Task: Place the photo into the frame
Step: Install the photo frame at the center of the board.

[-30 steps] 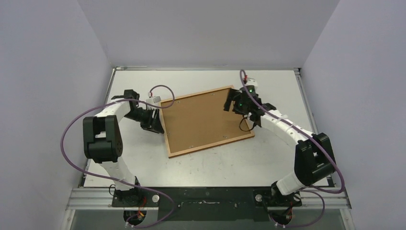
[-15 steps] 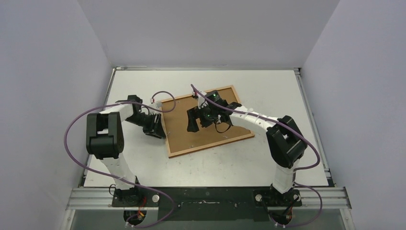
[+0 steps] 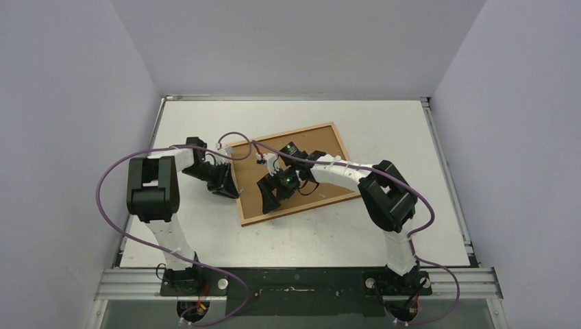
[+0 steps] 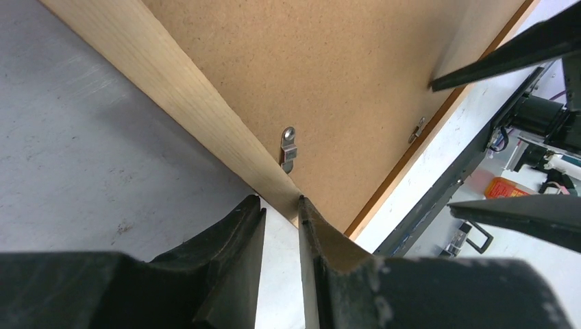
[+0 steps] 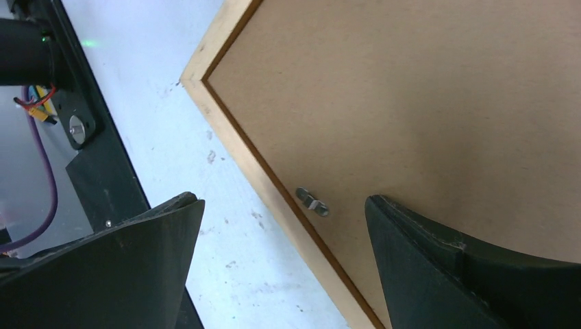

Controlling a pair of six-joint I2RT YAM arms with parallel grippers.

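Observation:
The frame (image 3: 315,205) lies face down on the table with its brown fibreboard backing (image 3: 322,147) uppermost. The photo is hidden. My left gripper (image 3: 229,188) is at the frame's left side, low against the table. In the left wrist view its jaws (image 4: 279,199) stand narrow, with the pale wooden rail (image 4: 171,89) pinched between the tips. My right gripper (image 3: 269,199) hovers over the backing's near-left part. In the right wrist view it (image 5: 282,200) is wide open and holds nothing. A small metal clip (image 5: 312,202) sits between its fingers, beside the frame's rim (image 5: 233,130).
Another metal clip (image 4: 288,149) sits on the backing near my left fingertips. Bare white table (image 3: 308,240) lies in front of the frame, up to the black base rail (image 3: 294,281). Grey walls close in the left, back and right.
My right arm has swung from the frame's far right corner across the backing to its near-left part, staying open. My left jaws have narrowed at the frame's left edge.

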